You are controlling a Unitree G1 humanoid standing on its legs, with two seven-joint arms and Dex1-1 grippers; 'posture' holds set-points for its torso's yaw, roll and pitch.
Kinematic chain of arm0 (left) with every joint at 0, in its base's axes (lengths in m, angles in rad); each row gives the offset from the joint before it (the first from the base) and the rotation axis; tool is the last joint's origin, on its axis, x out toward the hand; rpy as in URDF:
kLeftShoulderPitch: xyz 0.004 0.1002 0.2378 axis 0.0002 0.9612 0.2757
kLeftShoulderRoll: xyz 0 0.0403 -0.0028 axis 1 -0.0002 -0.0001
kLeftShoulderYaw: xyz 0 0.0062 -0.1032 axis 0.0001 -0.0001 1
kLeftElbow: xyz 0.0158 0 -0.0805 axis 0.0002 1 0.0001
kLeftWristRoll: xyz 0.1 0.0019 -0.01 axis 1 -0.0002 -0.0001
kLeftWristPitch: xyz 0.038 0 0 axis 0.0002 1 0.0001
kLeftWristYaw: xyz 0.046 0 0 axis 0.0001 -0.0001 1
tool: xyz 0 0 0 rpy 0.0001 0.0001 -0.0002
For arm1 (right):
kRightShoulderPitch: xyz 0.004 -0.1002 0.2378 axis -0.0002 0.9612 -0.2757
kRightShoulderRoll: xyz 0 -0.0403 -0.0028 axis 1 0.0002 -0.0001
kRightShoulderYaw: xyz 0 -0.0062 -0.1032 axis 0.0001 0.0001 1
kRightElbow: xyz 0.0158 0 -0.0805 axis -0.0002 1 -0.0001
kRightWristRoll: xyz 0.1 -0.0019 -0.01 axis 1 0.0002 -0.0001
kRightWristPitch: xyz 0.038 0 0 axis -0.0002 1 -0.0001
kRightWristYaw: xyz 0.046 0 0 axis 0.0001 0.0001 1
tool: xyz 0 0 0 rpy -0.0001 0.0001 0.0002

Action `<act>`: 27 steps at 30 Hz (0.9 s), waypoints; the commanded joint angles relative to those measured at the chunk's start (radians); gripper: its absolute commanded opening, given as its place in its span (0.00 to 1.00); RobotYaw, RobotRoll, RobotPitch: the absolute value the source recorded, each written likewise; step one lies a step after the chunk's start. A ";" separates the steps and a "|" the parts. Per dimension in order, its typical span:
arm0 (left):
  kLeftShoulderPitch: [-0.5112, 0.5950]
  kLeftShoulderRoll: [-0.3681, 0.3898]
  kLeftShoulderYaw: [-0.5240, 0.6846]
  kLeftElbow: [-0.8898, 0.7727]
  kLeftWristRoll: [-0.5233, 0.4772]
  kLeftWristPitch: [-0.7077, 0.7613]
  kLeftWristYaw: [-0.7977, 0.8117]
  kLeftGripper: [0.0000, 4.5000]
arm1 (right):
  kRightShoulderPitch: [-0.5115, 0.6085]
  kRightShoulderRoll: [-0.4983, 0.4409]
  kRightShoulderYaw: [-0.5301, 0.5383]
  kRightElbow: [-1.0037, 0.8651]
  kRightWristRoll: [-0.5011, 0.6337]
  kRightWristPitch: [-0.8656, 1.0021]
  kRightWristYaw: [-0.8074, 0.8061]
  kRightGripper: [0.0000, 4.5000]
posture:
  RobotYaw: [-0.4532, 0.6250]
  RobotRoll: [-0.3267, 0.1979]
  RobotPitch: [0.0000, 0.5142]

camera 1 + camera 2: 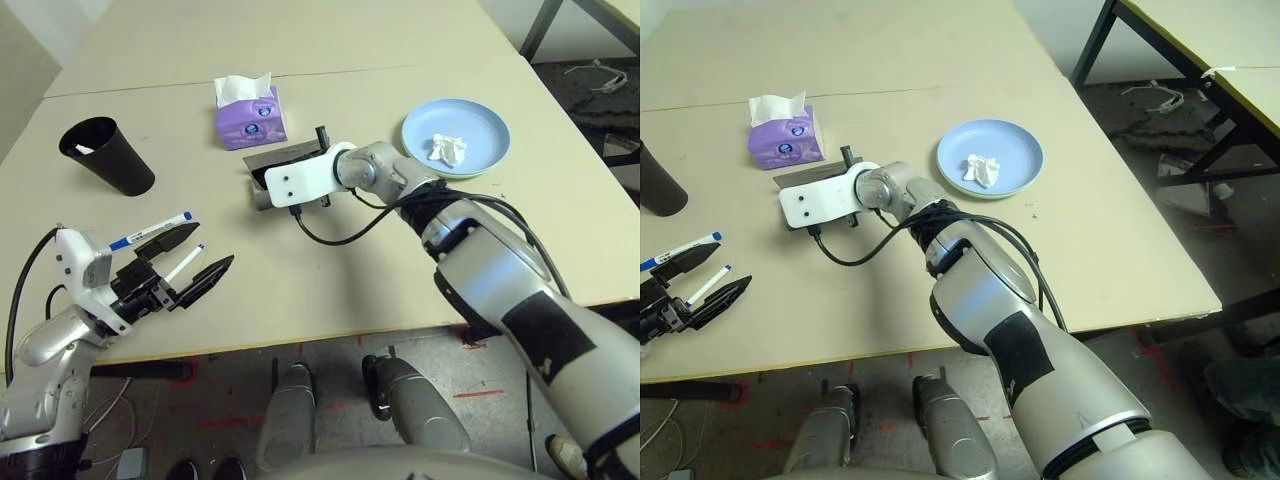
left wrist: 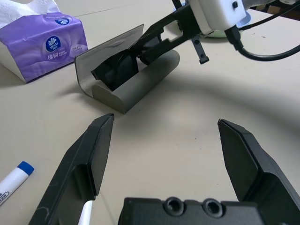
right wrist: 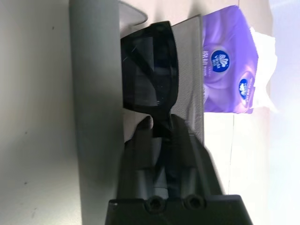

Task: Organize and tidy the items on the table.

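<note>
Two arms over the surface [image 1: 330, 290]. Head view: right arm reaches across toward the middle, wrist turned in, right gripper [image 1: 268, 178] at the open grey glasses case [image 1: 285, 156], which sits mid-surface just beside the purple tissue box [image 1: 250, 112]. Left arm is bent low at the near left edge, left gripper [image 1: 198, 258] hovering apart from the case. Two markers [image 1: 150, 230] lie under and beside it. Black cup [image 1: 108, 155] stands tilted toward the far left; blue plate [image 1: 480, 130] with crumpled tissue [image 1: 446, 149] is toward the right edge, a green rim showing beneath it.

Left wrist view: left fingers [image 2: 91, 154] spread wide, nothing between them. Black sunglasses [image 2: 123, 65] sit in the case trough, lid [image 2: 112, 42] up behind. Right gripper [image 2: 173, 35] comes in from the side and pinches the frame end.

Right wrist view: right fingers [image 3: 140, 159] closed onto the sunglasses [image 3: 150, 75] at one end; lens lies along the case trough [image 3: 96, 117], tissue box [image 3: 229, 65] just behind the lid.

Handling, my read: the sunglasses are light, rigid, slick plastic, and the lens can scratch, so grip the frame edge or temple hinge rather than the lens face. Can't tell if they're fully seated. Case is a light hard shell and will likely slide when pushed; close it by pressing the lid's free edge and brace the base. Markers are light and will roll, so pinch them mid-barrel.
</note>
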 commanded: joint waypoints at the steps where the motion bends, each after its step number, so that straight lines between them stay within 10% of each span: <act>1: 0.005 -0.002 -0.002 -0.012 -0.004 0.011 0.000 1.00 | 0.008 0.010 0.007 0.006 -0.003 0.003 0.000 0.42 | 0.38 0.62 0.45; 9: -0.038 0.005 -0.010 0.043 0.012 0.003 -0.010 1.00 | 0.002 -0.003 -0.031 0.004 0.033 0.019 0.021 0.99 | 0.36 0.62 0.44; 17: -0.080 -0.006 -0.008 0.101 0.041 -0.014 0.011 1.00 | 0.033 -0.091 -0.325 -0.188 0.420 0.194 0.463 0.99 | 0.35 0.62 0.45; 27: -0.070 -0.014 0.013 0.156 0.074 -0.036 0.061 1.00 | 0.535 -0.510 -0.524 -1.122 0.826 0.897 0.823 0.99 | 0.32 0.62 0.47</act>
